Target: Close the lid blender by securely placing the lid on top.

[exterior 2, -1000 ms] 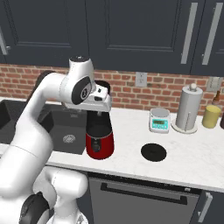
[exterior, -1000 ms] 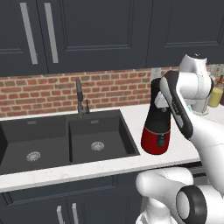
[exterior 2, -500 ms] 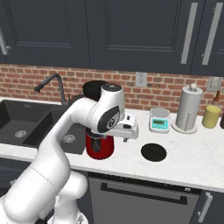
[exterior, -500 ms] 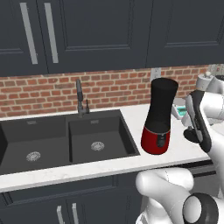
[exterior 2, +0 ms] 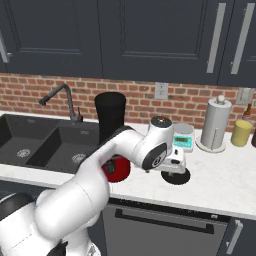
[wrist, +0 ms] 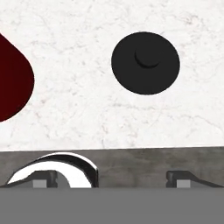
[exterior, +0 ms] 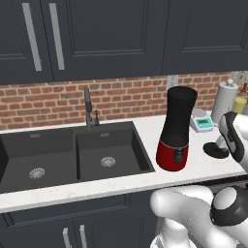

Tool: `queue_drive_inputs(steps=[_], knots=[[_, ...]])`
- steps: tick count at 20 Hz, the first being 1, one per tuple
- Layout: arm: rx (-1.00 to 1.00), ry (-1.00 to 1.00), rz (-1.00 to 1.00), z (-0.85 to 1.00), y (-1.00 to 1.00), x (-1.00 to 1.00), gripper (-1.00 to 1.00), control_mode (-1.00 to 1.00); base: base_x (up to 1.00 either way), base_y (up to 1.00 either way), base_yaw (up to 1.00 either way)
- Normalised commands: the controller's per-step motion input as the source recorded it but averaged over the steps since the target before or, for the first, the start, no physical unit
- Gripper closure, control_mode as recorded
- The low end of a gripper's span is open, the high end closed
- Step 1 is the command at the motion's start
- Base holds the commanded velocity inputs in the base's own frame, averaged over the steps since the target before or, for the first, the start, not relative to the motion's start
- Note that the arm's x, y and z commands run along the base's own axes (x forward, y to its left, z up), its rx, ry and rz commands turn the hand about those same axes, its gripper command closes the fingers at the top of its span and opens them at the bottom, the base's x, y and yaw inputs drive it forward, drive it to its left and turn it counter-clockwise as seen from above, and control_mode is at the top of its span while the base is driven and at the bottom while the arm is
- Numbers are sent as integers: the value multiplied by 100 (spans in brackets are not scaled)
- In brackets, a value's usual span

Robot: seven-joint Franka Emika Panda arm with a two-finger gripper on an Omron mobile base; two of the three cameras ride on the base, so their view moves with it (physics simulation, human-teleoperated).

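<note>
The blender [exterior: 176, 129] is standing upright on the counter near its front edge, just right of the sink, its black jar open above the glossy red base. The lid [wrist: 145, 62], a flat black disc, is lying flat on the counter to its right, apart from it

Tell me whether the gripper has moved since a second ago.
Yes. The gripper has swung away from the blender, rightward along the counter, and now hangs short of the lid.
</note>
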Motion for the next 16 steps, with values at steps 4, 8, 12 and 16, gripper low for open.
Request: queue_drive_inputs(steps=[4, 8, 12, 16], knots=[[1, 0, 0, -20, -23, 52, -100, -100, 0, 0, 0], [0, 0, 0, -21, 0, 47, -100, -100, 0, 0, 0], [0, 0, 0, -38, 0, 28, -100, -100, 0, 0, 0], [0, 0, 0, -43, -17, 24, -100, -100, 0, 0, 0]])
